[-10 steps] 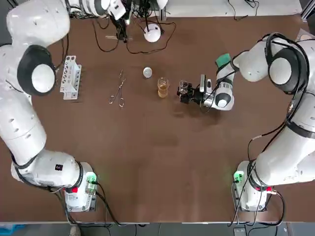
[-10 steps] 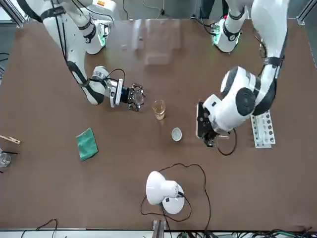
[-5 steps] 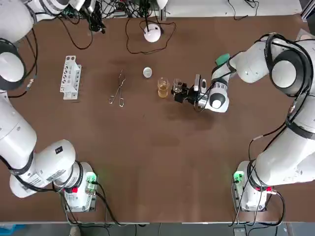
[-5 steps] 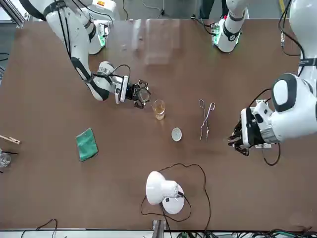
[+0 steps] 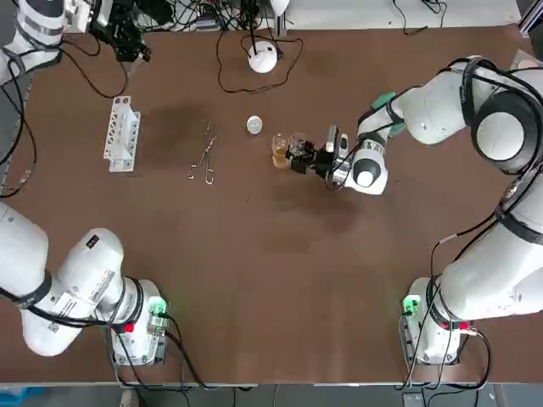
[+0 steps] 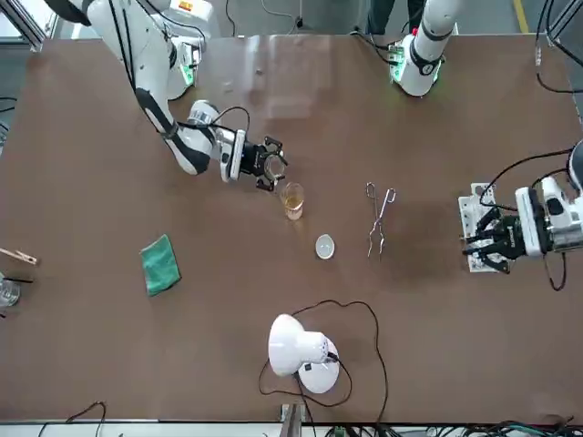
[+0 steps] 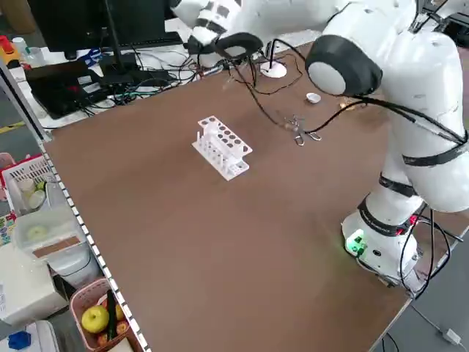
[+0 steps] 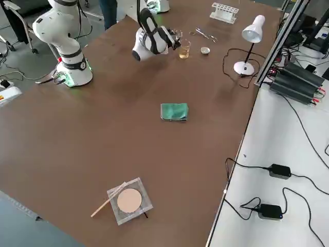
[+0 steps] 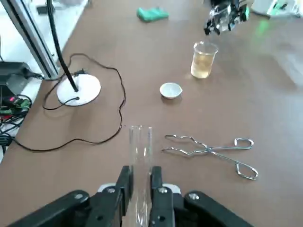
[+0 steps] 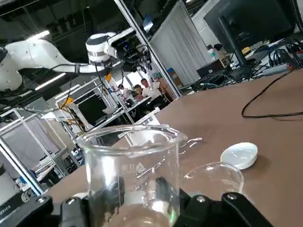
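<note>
Top view gives you the right gripper [image 5: 299, 158] over the middle of the counter [image 5: 271, 280], its jaws clenched on a small glass beaker [image 5: 295, 142]. The gripped beaker sits just beside a second beaker [image 5: 280, 153] that stands on the counter partly filled with amber liquid. From the right wrist view, the gripped beaker [image 10: 135, 165] is upright and you see only clear glass through its walls. A small white dish [image 5: 254, 125] lies near the amber beaker, with metal tongs [image 5: 204, 157] farther toward the test tube rack [image 5: 121, 133]. Your left gripper [image 5: 127, 38] is well apart, at the far left corner beyond the rack. Its jaws are grasping a clear test tube [image 9: 140, 151] that sticks straight out between the fingers; whether it holds anything, you cannot tell.
</note>
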Motion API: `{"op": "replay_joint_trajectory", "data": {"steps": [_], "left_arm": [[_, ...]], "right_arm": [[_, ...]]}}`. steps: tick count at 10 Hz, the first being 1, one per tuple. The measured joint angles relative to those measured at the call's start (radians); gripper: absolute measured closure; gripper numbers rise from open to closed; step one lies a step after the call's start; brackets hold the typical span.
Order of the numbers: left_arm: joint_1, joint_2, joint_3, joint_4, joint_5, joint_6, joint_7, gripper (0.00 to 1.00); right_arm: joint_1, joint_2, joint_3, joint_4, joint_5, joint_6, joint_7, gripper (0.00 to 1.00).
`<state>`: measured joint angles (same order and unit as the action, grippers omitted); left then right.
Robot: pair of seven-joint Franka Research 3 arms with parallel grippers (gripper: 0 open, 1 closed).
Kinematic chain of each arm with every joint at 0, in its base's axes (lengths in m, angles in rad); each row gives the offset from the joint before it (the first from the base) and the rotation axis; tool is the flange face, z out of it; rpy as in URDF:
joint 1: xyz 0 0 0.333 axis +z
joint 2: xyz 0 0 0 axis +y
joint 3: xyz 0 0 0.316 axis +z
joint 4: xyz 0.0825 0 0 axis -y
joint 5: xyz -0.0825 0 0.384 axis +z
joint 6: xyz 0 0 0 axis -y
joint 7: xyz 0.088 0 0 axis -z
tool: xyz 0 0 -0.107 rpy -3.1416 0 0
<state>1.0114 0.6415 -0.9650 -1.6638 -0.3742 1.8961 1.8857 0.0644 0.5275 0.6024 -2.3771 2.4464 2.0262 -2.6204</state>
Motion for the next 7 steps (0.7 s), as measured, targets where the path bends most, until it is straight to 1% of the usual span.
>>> {"op": "replay_joint_trajectory", "data": {"steps": [2, 4, 6, 7], "left_arm": [[0.047, 0.064, -0.001, -0.003, -0.039, -0.092, 0.083, 0.79], [0.088, 0.098, -0.002, -0.003, -0.063, -0.174, 0.132, 0.79], [0.170, 0.116, -0.002, -0.003, -0.093, -0.261, 0.186, 0.79], [0.217, 0.137, -0.001, -0.003, -0.129, -0.310, 0.200, 0.79]], "right_arm": [[0.000, -0.005, 0.035, 0.022, 0.050, 0.032, 0.025, 0.61], [0.000, -0.005, 0.066, 0.048, 0.087, 0.068, 0.053, 0.61], [0.000, -0.006, 0.081, 0.058, 0.099, 0.080, 0.114, 0.61], [0.000, -0.006, 0.084, 0.060, 0.101, 0.082, 0.148, 0.61]]}}
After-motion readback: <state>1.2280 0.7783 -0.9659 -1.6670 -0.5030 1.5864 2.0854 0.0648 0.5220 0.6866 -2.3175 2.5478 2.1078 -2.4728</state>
